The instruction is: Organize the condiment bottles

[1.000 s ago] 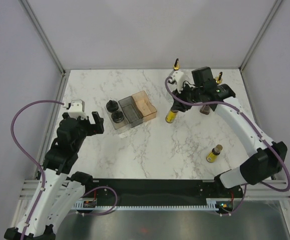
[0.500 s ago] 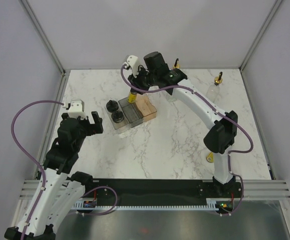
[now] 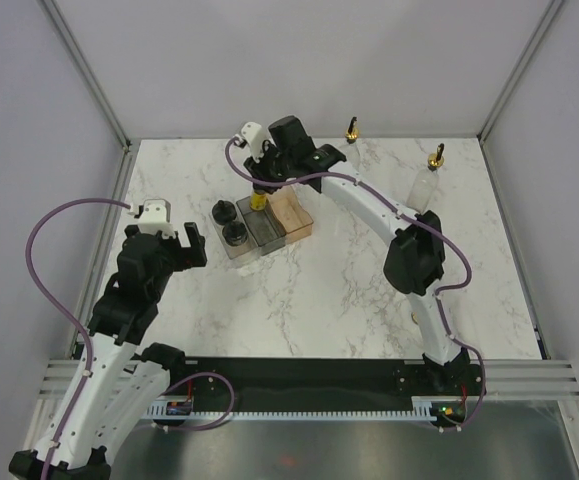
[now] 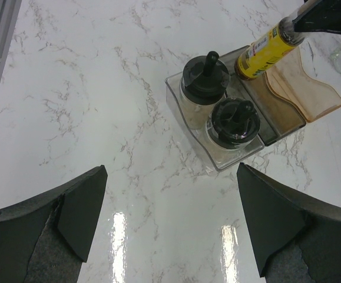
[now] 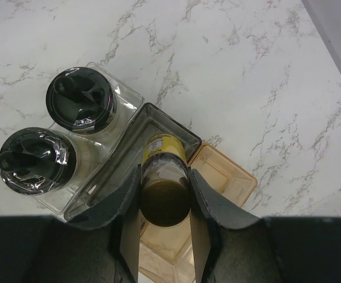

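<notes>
Yellow bottle in right end effector over grey bin; left end effector wide.

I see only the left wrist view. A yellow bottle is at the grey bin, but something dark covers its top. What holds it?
Observer: The right claw. It is shut on the brown cap of the bottle, one finger on each side.
Operator: What stands further right, outside my view?
Observer: Two tall bottles by the far edge of the table: one near the middle, the other towards the right corner.
</notes>
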Robot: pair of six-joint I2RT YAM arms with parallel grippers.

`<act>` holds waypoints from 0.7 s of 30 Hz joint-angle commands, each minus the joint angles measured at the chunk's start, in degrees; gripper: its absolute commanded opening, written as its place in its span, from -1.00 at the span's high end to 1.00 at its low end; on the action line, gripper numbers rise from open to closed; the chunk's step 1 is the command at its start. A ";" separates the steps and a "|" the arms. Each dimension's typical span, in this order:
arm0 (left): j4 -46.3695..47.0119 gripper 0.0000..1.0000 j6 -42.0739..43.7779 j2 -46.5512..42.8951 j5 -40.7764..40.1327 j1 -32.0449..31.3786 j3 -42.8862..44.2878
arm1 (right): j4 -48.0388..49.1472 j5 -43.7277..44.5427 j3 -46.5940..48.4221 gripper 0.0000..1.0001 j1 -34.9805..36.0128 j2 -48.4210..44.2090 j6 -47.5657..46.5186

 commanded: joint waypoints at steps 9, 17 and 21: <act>2.39 -0.99 2.07 -0.20 -0.10 -0.10 0.01 | 4.51 1.85 2.89 0.91 1.80 3.73 -1.09; 2.30 -1.00 2.15 -0.38 -0.19 -0.10 0.01 | 4.51 3.08 2.28 0.28 2.51 4.52 -2.15; 2.30 -0.99 2.15 -0.47 -0.28 -0.10 0.01 | 4.42 3.69 2.45 -0.16 2.68 4.44 -2.23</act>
